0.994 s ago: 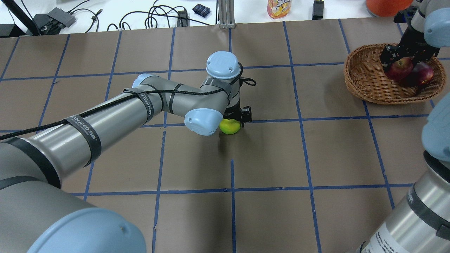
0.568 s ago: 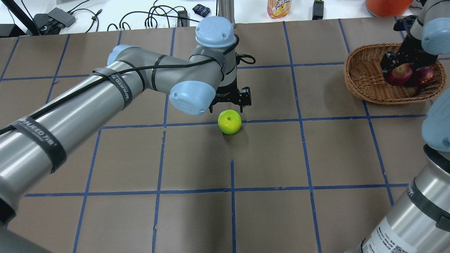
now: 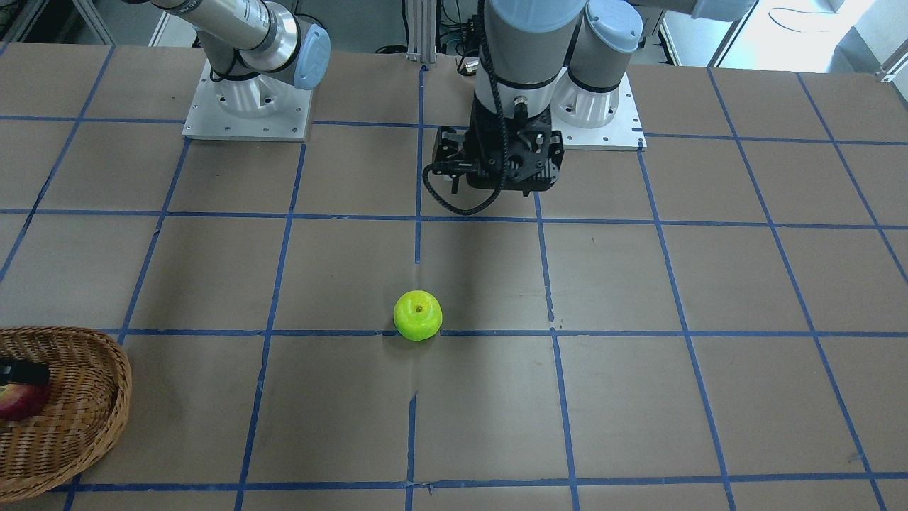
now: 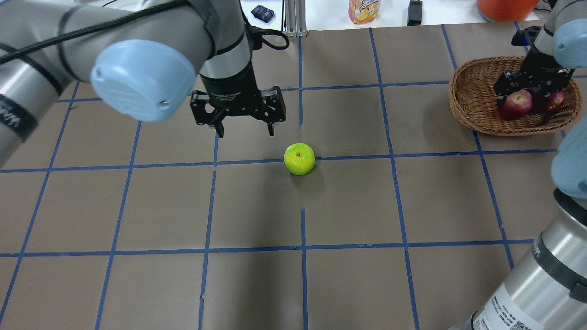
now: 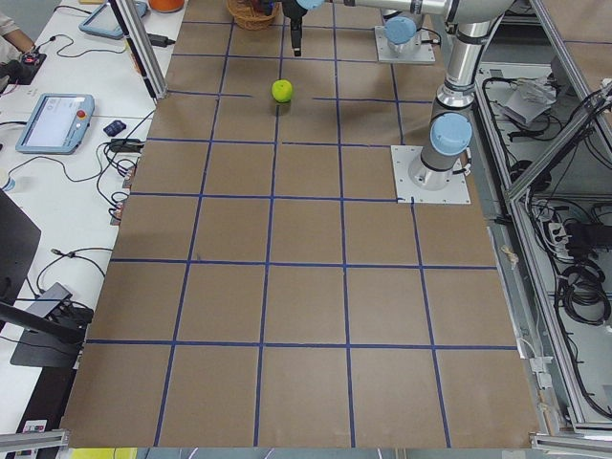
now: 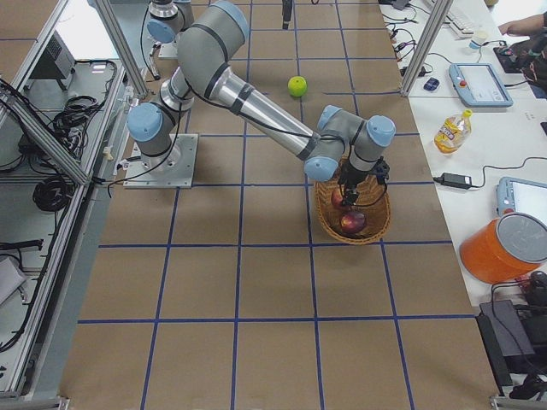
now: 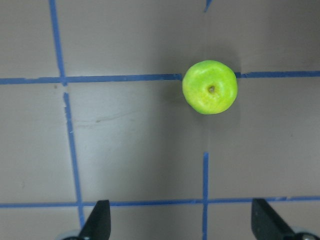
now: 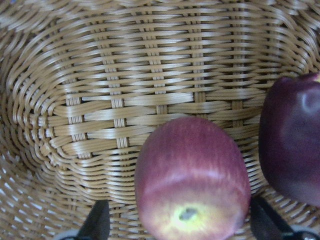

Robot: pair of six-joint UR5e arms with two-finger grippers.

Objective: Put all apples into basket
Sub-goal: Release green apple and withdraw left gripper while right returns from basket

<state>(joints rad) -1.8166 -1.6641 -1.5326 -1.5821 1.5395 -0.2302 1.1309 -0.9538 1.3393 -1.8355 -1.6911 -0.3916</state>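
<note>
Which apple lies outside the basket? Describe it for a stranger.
On the brown table gridded with blue tape, look near the middle, far from the basket. The green apple sits alone on a tape line, lime-bright, while the red apple and maroon apple lie in the basket.

We can read very little here. A black strap (image 4: 13,117) on the left arm (image 4: 137,27) bears white letters cut off at the edge, perhaps "WV". The white label (image 4: 502,314) on the right arm (image 4: 541,275) carries print too small to read.
</note>
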